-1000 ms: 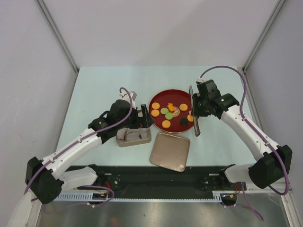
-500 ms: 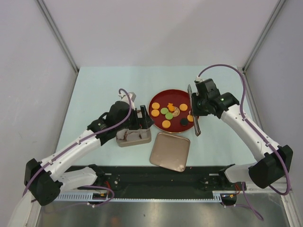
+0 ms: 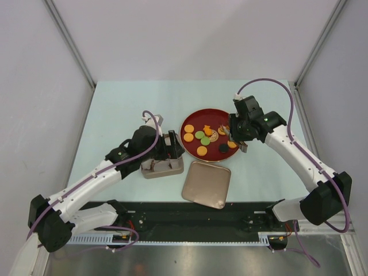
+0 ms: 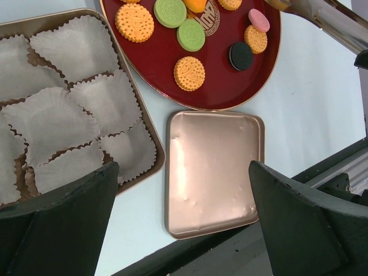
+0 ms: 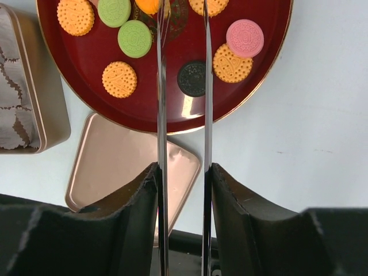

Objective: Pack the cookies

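Note:
The cookies lie on a dark-red plate: several orange, two green, one black and one pink; a patterned emblem on the plate is partly hidden under the tongs. My right gripper is shut on metal tongs. The two blades reach out over the plate, slightly apart, with their tips near the far orange cookies. My left gripper is open and empty, above the tin. The tan tin holds empty white paper cups.
The tin sits left of the plate and its lid lies in front of the plate, near the table's front edge. The black rail runs along that edge. The tongs also show in the left wrist view.
My right wrist has turned and moved in over the plate. The tongs have swung from lying along the plate's right rim to pointing across it. The left gripper has barely shifted.

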`<state>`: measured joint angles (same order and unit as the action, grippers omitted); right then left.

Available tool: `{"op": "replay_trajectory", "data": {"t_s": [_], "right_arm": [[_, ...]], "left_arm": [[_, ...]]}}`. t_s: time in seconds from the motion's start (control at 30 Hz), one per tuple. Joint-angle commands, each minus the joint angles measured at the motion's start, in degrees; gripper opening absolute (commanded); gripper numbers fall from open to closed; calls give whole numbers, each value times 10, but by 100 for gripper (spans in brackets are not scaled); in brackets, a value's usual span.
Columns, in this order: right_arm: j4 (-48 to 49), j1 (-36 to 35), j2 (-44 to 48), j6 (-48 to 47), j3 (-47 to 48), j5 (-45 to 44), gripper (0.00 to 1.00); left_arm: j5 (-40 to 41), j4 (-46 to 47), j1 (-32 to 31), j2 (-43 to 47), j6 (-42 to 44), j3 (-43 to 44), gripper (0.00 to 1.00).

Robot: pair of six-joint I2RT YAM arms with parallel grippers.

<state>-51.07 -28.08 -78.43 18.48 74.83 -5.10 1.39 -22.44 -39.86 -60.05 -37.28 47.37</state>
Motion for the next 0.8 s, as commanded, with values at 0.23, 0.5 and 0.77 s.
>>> {"op": "replay_trajectory", "data": {"t_s": [0.23, 0.5, 0.77], "right_arm": [[34, -20, 1, -15, 1, -28, 43], [70, -43, -29, -13, -41, -85, 45], [117, -35, -66, 7, -45, -104, 48]], "left_arm": [[18, 2, -3, 9, 5, -7, 100], [19, 1, -3, 6, 7, -17, 100], [25, -9, -3, 4, 17, -12, 100]]}}
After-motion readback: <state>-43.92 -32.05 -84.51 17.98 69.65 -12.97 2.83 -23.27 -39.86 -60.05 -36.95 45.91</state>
